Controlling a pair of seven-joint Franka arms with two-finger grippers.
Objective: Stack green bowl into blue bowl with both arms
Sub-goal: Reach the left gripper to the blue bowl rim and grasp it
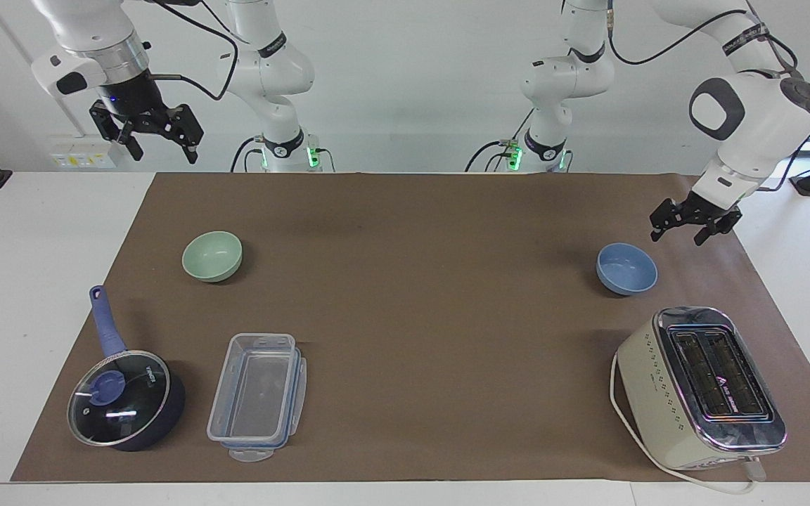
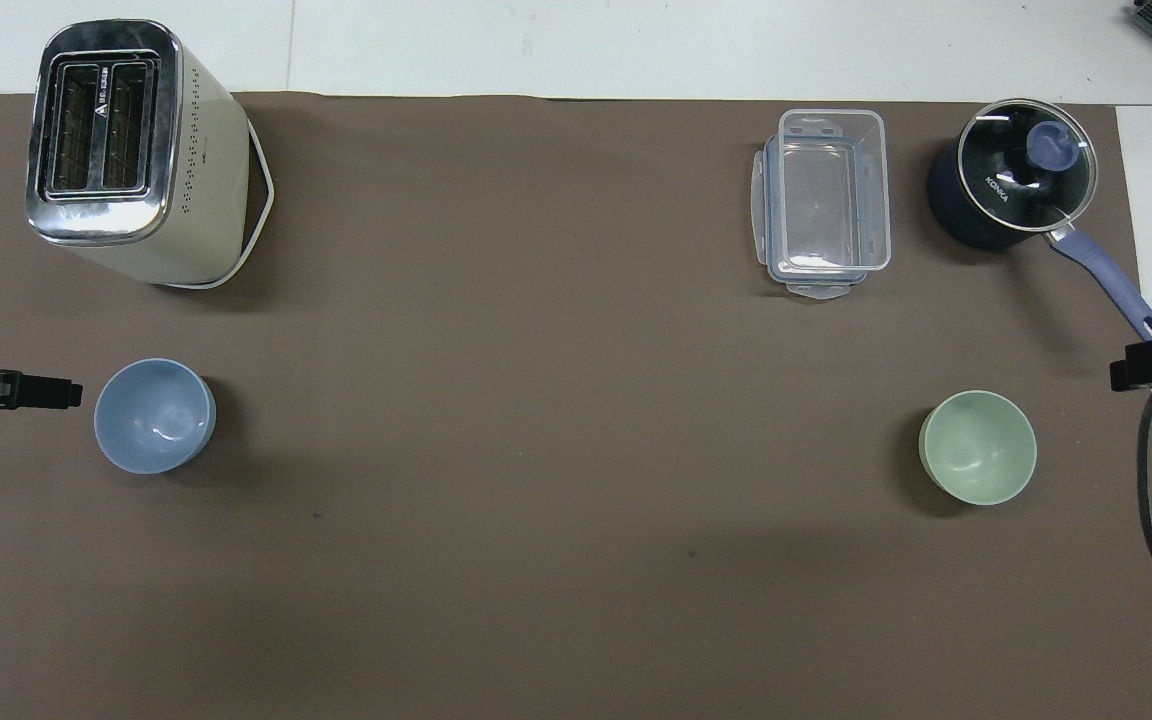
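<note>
The green bowl (image 1: 212,256) sits upright on the brown mat toward the right arm's end; it also shows in the overhead view (image 2: 978,446). The blue bowl (image 1: 626,268) sits upright toward the left arm's end, also seen from overhead (image 2: 154,415). My left gripper (image 1: 678,237) is open and empty, low over the mat just beside the blue bowl, not touching it; its tip shows in the overhead view (image 2: 36,392). My right gripper (image 1: 160,151) is open and empty, held high over the table's edge at the robots' end, well apart from the green bowl.
A cream toaster (image 1: 700,386) stands farther from the robots than the blue bowl. A clear plastic container (image 1: 257,395) and a dark blue saucepan with a glass lid (image 1: 124,397) lie farther out than the green bowl.
</note>
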